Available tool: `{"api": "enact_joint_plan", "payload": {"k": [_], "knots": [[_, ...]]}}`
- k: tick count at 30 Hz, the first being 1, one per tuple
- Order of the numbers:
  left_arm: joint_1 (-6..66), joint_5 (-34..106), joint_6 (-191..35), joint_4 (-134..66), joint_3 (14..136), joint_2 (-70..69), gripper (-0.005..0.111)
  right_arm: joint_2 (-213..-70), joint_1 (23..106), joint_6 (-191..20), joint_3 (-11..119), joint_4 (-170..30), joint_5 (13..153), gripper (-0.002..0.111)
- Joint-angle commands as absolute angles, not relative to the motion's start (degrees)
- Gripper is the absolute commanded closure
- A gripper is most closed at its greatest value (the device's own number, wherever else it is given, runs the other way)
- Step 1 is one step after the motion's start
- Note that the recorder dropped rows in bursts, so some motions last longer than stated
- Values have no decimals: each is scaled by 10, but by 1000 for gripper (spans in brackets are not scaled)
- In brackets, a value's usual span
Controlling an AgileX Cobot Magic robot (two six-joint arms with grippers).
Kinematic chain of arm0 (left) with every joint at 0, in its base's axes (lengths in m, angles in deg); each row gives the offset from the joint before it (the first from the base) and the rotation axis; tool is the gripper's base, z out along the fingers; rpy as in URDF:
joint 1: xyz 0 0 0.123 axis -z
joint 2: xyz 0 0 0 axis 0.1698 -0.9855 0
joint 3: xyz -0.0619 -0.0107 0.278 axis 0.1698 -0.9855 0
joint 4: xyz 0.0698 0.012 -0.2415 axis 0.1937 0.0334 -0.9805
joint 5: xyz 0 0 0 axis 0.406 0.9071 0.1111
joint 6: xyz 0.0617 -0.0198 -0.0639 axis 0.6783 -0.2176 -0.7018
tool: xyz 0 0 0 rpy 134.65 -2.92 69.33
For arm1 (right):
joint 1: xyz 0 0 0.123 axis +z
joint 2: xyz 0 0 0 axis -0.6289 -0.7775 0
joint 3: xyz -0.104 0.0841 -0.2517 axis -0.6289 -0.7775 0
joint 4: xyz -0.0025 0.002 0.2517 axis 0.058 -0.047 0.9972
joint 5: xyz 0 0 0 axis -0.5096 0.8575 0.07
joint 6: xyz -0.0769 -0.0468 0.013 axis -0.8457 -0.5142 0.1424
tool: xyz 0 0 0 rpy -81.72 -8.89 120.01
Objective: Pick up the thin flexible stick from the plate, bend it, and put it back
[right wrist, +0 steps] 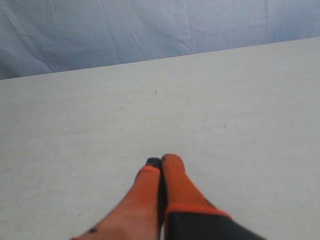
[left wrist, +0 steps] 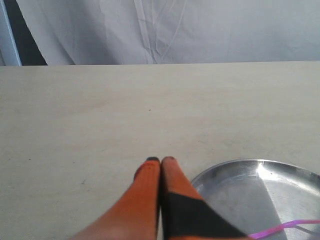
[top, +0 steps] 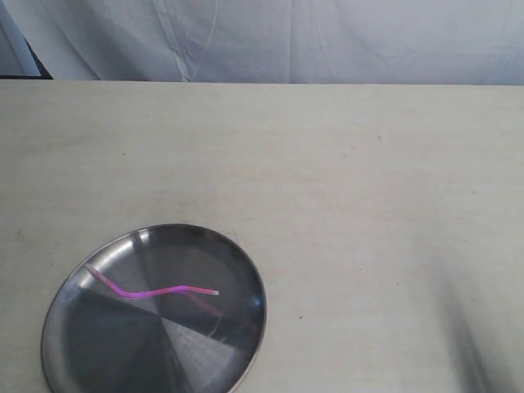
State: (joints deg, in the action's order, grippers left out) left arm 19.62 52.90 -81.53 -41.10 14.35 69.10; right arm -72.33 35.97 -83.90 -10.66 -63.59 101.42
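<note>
two hands, both pinched shut on nothing: the left hand (left wrist: 160,160) hovers over the desk (top: 344,180) just beside the plate (top: 123,344), the right hand (right wrist: 162,161) over bare desk. the thin flexible stick (top: 155,290) lies wavy across the plate, near left. the risk: it lies flat on slick steel, so a pinch may skid it aside or knock the plate.

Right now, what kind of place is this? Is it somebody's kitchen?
Probably not a kitchen; it looks like a robot test bench. A pale table stands before a hung white cloth, a steel plate on it holds a wavy pink stick, and orange robot fingers show in the wrist views.
</note>
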Motion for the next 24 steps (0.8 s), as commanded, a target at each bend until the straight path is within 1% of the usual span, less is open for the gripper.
{"api": "enact_joint_plan", "payload": {"k": [1,24], "knots": [[194,519,-819,-414,142,695,107,-719,357,-841,-109,-637,1007,108],[194,519,-819,-404,142,695,107,-719,357,-841,-109,-637,1007,108]]}}
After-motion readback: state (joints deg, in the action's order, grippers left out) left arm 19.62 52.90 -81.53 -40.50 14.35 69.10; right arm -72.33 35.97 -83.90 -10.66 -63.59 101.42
